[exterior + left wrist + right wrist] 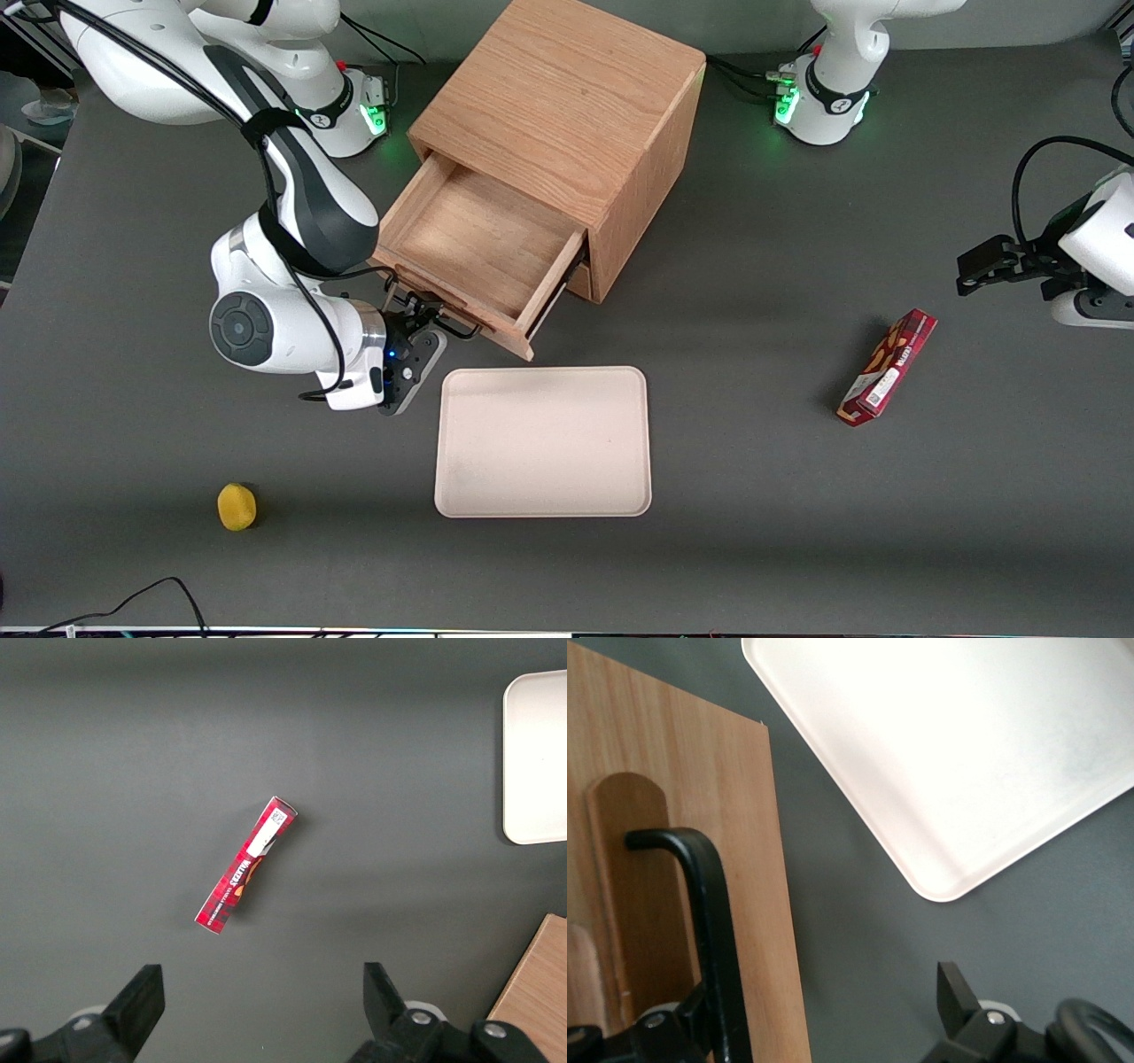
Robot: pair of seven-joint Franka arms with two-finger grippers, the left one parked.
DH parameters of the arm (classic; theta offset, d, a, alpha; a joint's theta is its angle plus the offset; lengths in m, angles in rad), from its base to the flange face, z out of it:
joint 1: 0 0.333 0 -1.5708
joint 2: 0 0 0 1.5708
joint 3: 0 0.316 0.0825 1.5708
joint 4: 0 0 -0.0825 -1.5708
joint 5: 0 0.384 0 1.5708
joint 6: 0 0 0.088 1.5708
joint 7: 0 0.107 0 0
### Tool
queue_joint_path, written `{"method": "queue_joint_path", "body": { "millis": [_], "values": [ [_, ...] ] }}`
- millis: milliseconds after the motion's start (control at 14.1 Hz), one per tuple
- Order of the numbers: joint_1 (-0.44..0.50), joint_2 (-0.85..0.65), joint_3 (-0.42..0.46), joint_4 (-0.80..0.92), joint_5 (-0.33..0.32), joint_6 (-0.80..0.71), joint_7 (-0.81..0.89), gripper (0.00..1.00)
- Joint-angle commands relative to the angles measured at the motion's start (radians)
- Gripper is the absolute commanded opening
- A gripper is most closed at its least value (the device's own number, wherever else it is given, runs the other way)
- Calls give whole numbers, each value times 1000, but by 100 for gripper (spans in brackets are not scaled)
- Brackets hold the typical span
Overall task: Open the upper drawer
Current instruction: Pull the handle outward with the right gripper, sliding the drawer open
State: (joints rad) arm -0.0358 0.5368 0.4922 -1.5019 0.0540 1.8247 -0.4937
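Note:
The oak cabinet stands at the back of the table. Its upper drawer is pulled well out, and its light-wood tray shows nothing inside. The drawer's front panel carries a black bar handle, which also shows in the front view. My right gripper is at that handle, in front of the drawer. In the right wrist view the gripper is open, jaws wide apart: one finger is by the handle bar, the other finger is over the bare table past the panel's edge.
A cream tray lies just in front of the open drawer, nearer the front camera; it also shows in the right wrist view. A yellow object lies toward the working arm's end. A red box lies toward the parked arm's end.

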Motion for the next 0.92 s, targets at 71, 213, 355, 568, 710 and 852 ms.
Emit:
{"method": "queue_joint_path", "body": {
  "millis": [71,213,355,568,710,852],
  "values": [
    [10,26,-7,61,-40,-28,-43,100],
    [10,28,-30,68,-39,-30,-69,100],
    [10,28,-43,81,-39,-41,-89,100],
    [10,34,-44,97,-40,-44,-101,100],
    [10,37,-63,103,-40,-44,-124,100],
    [10,43,-72,114,-45,-44,-155,100]
  ]
}}
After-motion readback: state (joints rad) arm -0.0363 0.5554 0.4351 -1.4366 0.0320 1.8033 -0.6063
